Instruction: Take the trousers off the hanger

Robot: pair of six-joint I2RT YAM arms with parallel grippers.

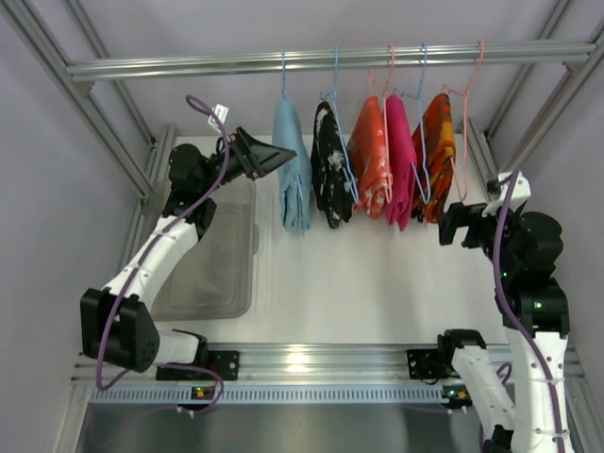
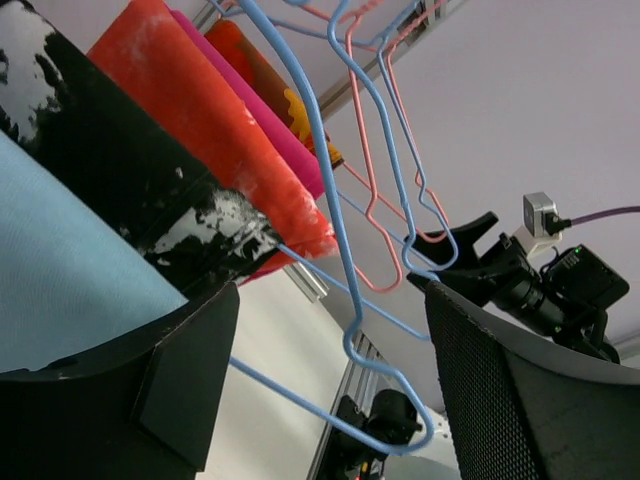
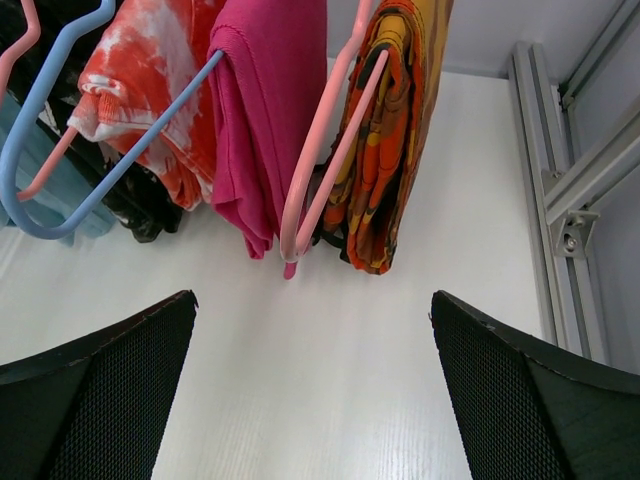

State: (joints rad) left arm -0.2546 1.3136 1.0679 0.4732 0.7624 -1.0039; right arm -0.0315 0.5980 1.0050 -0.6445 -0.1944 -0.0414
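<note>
Right tool [image 1: 453,225] sits low on the right, fingers spread wide and holding nothing, its camera looking at the orange patterned garment [image 3: 390,130] at the right-hand end of the row. The left tool [image 1: 276,157] is the one in play: fingers wide apart, nothing gripped, nose pointing right at the upper part of the light-blue garment [image 1: 293,179], which I take for the trousers; touching or just short, can't tell. It hangs straight down above the desk [image 1: 359,283], long axis vertical, draped over a blue hanger [image 1: 283,75] hooked on the rail [image 1: 170,67], leftmost in line, so the left arm is clearly nearer
</note>
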